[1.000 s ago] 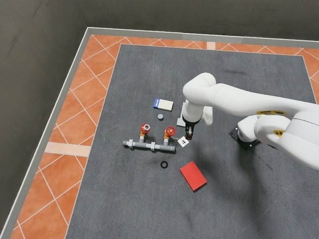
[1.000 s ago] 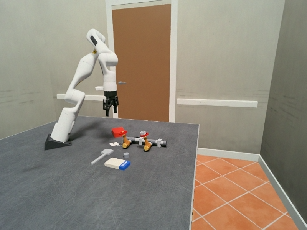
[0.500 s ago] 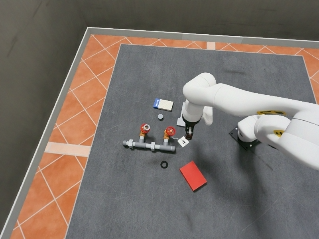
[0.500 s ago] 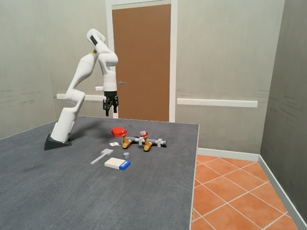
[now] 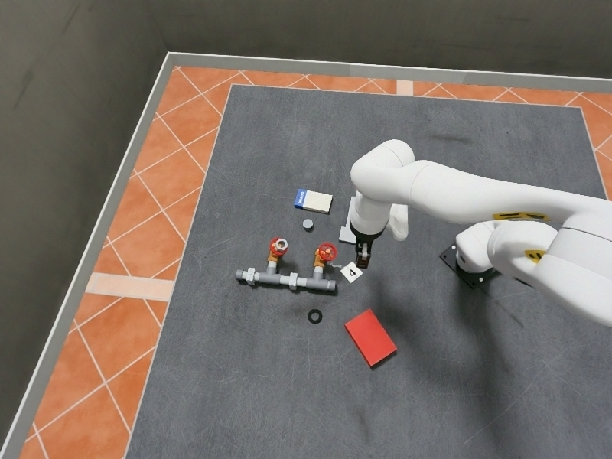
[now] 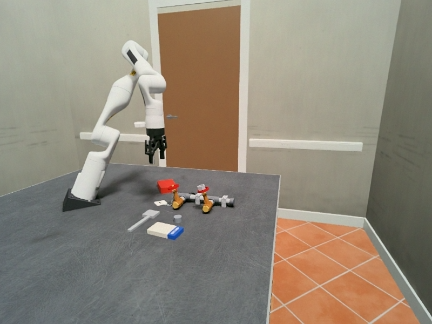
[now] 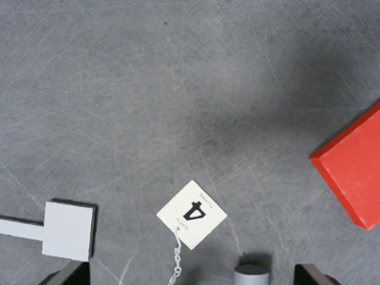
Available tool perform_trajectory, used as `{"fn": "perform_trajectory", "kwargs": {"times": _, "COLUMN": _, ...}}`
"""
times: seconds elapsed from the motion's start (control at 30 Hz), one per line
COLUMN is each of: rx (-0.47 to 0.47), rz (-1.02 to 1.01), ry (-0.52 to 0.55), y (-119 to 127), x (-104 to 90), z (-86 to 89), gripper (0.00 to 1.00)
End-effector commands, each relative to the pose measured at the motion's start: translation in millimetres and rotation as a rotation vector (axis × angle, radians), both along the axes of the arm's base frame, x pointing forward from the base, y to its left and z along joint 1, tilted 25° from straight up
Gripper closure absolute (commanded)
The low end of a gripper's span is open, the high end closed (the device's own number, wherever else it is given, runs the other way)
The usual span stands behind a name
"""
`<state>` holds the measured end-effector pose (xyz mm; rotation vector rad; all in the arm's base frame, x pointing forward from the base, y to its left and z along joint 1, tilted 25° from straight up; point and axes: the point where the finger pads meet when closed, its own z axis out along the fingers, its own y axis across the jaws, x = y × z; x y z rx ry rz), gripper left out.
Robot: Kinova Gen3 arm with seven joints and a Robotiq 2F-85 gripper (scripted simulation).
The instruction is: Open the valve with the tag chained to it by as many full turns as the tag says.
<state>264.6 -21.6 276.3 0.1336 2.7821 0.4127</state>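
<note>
A grey pipe (image 5: 286, 281) lies on the dark table with two red-handled valves. The left valve (image 5: 272, 247) has a grey cap on its wheel. The right valve (image 5: 323, 257) has a thin chain running to a white tag (image 5: 351, 271) that reads 4; the tag also shows in the wrist view (image 7: 192, 214) and, small, in the exterior view (image 6: 160, 202). My gripper (image 5: 362, 259) hangs open and empty high above the tag, as the exterior view (image 6: 155, 150) shows. Only the fingertips show at the wrist view's bottom corners.
A red flat block (image 5: 370, 336) lies right of the pipe's front. A black ring (image 5: 311, 312) lies in front of the pipe. A white-and-blue box (image 5: 313, 200), a small grey cylinder (image 5: 307, 224) and a grey paddle-shaped piece (image 6: 142, 219) lie behind the valves. The arm's base (image 6: 80, 202) stands to the right.
</note>
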Motion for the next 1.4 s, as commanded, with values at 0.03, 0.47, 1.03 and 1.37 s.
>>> {"fn": "perform_trajectory", "kwargs": {"times": 0.03, "rx": 0.0, "rz": 0.0, "ry": -0.001, "y": -0.2, "x": 0.2, "z": 0.2, "gripper": 0.0}}
{"fn": "perform_trajectory", "kwargs": {"times": 0.47, "rx": 0.053, "rz": -0.107, "ry": 0.011, "y": -2.0, "x": 5.3, "z": -2.2, "gripper": 0.0}}
{"fn": "perform_trajectory", "kwargs": {"times": 1.03, "rx": 0.337, "rz": -0.676, "ry": 0.074, "y": -8.3, "x": 36.3, "z": -16.0, "gripper": 0.0}}
{"fn": "perform_trajectory", "kwargs": {"times": 1.37, "rx": 0.528, "rz": -1.059, "ry": 0.116, "y": -12.5, "x": 57.1, "z": -25.4, "gripper": 0.0}}
